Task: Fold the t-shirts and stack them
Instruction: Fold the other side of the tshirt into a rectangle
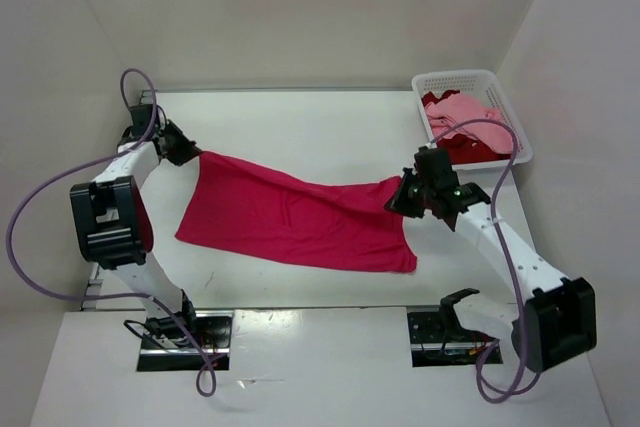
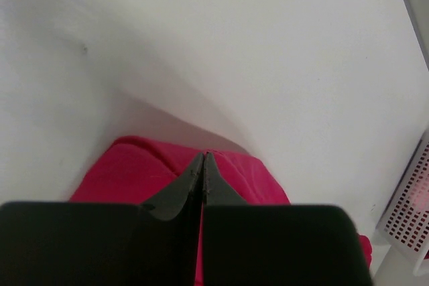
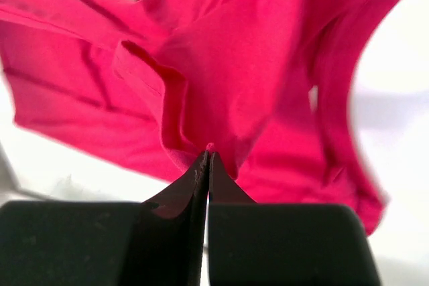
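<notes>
A white table sits between plain white walls. The left gripper has its 2 fingers pressed together on a corner of the bright magenta-pink t-shirt, at the table's far left. The right gripper is pinched tight on a fold at the shirt's opposite end. Between them the cloth stretches across the middle of the table, its near part spread on the surface. The pinched ends seem slightly lifted, though the overhead view leaves that unclear. In the far right corner a white perforated basket holds the light pink t-shirt lying over the dark red t-shirt.
</notes>
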Motion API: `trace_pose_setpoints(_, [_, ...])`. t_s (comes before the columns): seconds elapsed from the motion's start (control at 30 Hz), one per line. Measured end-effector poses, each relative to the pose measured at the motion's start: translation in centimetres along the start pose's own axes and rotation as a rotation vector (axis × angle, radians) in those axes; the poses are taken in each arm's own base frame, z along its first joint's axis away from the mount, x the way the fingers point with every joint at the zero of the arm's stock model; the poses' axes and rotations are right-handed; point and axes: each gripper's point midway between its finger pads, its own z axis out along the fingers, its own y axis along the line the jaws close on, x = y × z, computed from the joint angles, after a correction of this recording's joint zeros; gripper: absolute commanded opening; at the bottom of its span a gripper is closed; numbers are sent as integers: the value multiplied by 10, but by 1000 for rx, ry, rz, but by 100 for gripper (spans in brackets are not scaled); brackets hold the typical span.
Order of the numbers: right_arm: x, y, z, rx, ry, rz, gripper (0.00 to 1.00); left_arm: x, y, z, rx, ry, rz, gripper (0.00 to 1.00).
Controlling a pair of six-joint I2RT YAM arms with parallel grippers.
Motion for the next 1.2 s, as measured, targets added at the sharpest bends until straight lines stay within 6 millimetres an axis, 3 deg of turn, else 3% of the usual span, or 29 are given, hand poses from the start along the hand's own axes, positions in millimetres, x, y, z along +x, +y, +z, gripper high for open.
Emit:
trace_pose_setpoints(0.13, [25, 7, -14, -55, 24, 49, 0, 4, 10, -21, -14, -13, -20, 0])
trace_pose_setpoints(0.27, [69, -7, -24, -57, 91, 140, 0, 8, 25, -34, -38, -17, -49, 0])
trace_pose_setpoints(0.43, [94, -9, -33, -55, 141, 211, 0, 25, 66, -38, -112, 17, -125, 4])
trace_pose_setpoints(0.5, [99, -6, -35, -55, 151, 231, 0, 37, 85, -41, -151, 45, -167, 10])
trace_pose_setpoints(0.53, [101, -5, -36, -57, 152, 241, 2, 41, 94, -43, -170, 57, -195, 23])
trace_pose_setpoints(0.6, [103, -5, -39, -60, 147, 263, 8, 44, 108, -48, -197, 62, -248, 39])
trace_pose_setpoints(0.63, [104, -6, -40, -58, 147, 272, 11, 44, 113, -52, -206, 59, -268, 45])
trace_pose_setpoints(0.7, [105, -7, -40, -50, 148, 287, 18, 38, 116, -60, -210, 35, -307, 46])
trace_pose_setpoints(0.83, [109, -10, -36, -23, 163, 292, 26, 27, 96, -77, -158, -21, -298, 45])
trace_pose_setpoints(0.93, [110, -13, -32, 2, 172, 284, 27, 34, 70, -79, -115, -23, -227, 45])
trace_pose_setpoints(1.0, [109, -16, -27, 31, 175, 268, 21, 48, 45, -72, -76, 4, -157, 44])
trace_pose_setpoints(1.07, [106, -18, -17, 58, 177, 238, 8, 70, 19, -63, -31, 49, -76, 43])
trace_pose_setpoints(1.13, [101, -15, -5, 83, 185, 208, 1, 95, -4, -53, -2, 105, -7, 40])
trace_pose_setpoints(1.2, [94, -9, 15, 109, 194, 171, 1, 113, -16, -39, 10, 157, 37, 35])
